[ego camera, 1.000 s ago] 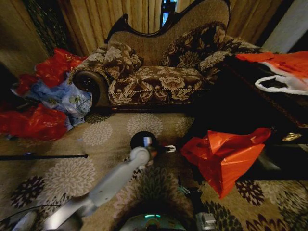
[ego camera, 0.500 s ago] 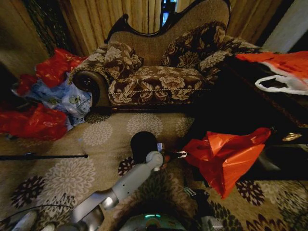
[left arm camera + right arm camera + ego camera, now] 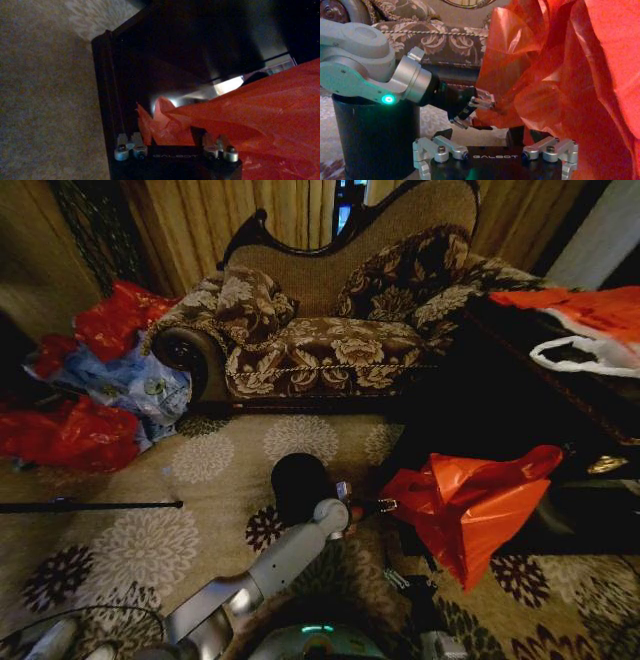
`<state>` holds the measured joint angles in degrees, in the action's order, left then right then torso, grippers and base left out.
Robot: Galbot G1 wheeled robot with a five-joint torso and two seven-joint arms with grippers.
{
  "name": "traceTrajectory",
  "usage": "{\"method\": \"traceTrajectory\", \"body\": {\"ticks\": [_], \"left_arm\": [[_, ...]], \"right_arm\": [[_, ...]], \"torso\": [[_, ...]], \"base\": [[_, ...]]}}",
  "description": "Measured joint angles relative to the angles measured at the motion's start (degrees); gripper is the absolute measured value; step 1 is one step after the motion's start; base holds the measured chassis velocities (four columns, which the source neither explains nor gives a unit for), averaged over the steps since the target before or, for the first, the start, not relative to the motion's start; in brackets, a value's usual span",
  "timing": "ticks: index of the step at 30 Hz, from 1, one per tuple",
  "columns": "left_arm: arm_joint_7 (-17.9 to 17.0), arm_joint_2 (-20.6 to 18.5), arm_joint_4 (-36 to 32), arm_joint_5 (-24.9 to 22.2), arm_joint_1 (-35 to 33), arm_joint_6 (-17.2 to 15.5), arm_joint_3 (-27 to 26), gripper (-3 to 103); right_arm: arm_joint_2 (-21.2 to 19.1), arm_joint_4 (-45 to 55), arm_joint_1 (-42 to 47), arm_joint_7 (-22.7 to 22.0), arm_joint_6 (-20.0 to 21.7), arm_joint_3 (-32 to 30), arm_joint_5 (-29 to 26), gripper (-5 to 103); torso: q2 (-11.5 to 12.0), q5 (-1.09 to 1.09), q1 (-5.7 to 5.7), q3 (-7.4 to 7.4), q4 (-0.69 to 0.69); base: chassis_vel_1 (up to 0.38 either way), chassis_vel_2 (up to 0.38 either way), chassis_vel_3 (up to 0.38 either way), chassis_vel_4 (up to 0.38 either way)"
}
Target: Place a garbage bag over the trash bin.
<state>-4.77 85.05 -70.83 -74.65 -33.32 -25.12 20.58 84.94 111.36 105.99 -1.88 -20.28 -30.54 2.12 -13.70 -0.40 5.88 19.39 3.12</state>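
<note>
The trash bin is a small black cylinder standing on the patterned rug; it also shows in the right wrist view. The garbage bag, thin crinkly red plastic, hangs off the dark table's edge to the right of the bin. My left gripper reaches past the bin to the bag's near edge. In the left wrist view it is open, with a fold of the bag between its fingers. My right gripper is open, low in front of the bag, and looks at the left gripper.
A dark low table stands at the right, with an orange-red bag and a white bag on top. A patterned sofa is behind. Red and blue bags are heaped at the left. A black rod lies on the rug.
My left arm has swung right, from over the bin to the bag's edge, uncovering the bin. The bag and the bin have stayed in place.
</note>
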Motion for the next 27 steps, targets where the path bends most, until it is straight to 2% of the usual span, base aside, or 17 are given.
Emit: {"method": "traceTrajectory", "body": {"ticks": [1,3,7,11,12,13,14,16,18,20,22,27], "left_arm": [[0.0,0.0,0.0,0.0,0.0,0.0,0.0,61],[0.3,0.2,0.3,0.3,0.1,0.0,0.0,53],[0.3,0.4,0.6,0.7,0.1,0.2,-0.1,45],[0.0,-0.3,-0.6,1.4,-0.1,0.4,-0.2,29],[0.0,-0.3,-0.6,1.4,-0.1,0.4,-0.2,29],[-0.5,-1.3,-1.7,1.4,-0.2,0.4,-0.2,29],[-1.1,-2.6,-3.0,1.4,-0.3,0.4,-0.2,22],[-1.6,-3.8,-4.2,1.4,-0.4,0.3,-0.2,22],[-2.7,-6.9,-6.7,1.2,-0.8,0.2,-0.4,14],[-3.1,-8.0,-7.5,1.2,-1.0,0.2,-0.7,10],[-4.8,-11.3,-10.8,1.1,-2.1,0.3,-1.9,3],[-7.2,-16.0,-16.9,0.4,-4.4,0.4,-4.9,0]], "right_arm": [[0.0,0.0,0.0,0.0,0.0,0.0,0.0,100],[-0.1,0.0,0.1,0.0,0.0,0.0,0.0,100],[-0.2,-0.2,0.2,0.0,-0.1,0.0,0.0,100],[-0.6,-0.2,0.2,0.0,-0.1,-0.1,-0.3,100],[-0.6,-0.2,0.2,0.0,-0.1,-0.1,-0.3,100],[-0.9,-0.3,0.3,0.1,-0.4,-0.2,-0.6,100],[-1.2,-0.3,0.5,0.4,-0.8,-0.4,-1.0,100],[-1.5,-0.6,0.7,0.8,-1.9,-0.6,-1.6,100],[-2.2,-1.7,1.3,2.0,-6.3,-0.9,-3.1,100],[-2.3,-1.9,1.5,2.4,-7.6,-1.0,-3.6,100],[-2.2,-1.8,2.7,3.9,-11.2,-0.6,-4.3,100],[-1.5,-1.8,4.3,5.0,-13.5,1.9,-3.7,100]], "torso": [[0.0,0.00,0.00,0.00,0.00],[0.0,0.00,0.00,0.00,0.00],[0.0,0.00,0.00,0.00,0.01],[0.0,-0.01,0.00,0.00,0.01],[0.0,-0.01,0.00,0.00,0.01],[0.0,-0.01,0.00,0.00,0.01],[0.0,-0.01,0.00,0.00,0.00],[0.0,-0.02,0.00,0.00,0.01],[0.0,-0.01,0.00,0.00,0.00],[0.0,-0.01,0.00,0.00,0.01],[0.0,-0.03,0.00,0.00,0.00],[0.0,-0.03,0.00,0.00,0.01]], "base": [[0.000,0.000,0.000,0.000],[0.000,0.000,0.000,0.000],[0.000,0.000,0.000,0.000],[0.000,0.000,0.000,0.000],[0.000,0.000,0.000,0.000],[0.000,0.000,0.000,0.000],[0.000,0.000,0.000,0.000],[0.000,0.000,0.000,0.000],[0.000,0.000,0.000,0.000],[0.000,0.000,0.000,0.000],[0.000,0.000,0.000,0.000],[0.000,0.000,0.000,0.000]]}}
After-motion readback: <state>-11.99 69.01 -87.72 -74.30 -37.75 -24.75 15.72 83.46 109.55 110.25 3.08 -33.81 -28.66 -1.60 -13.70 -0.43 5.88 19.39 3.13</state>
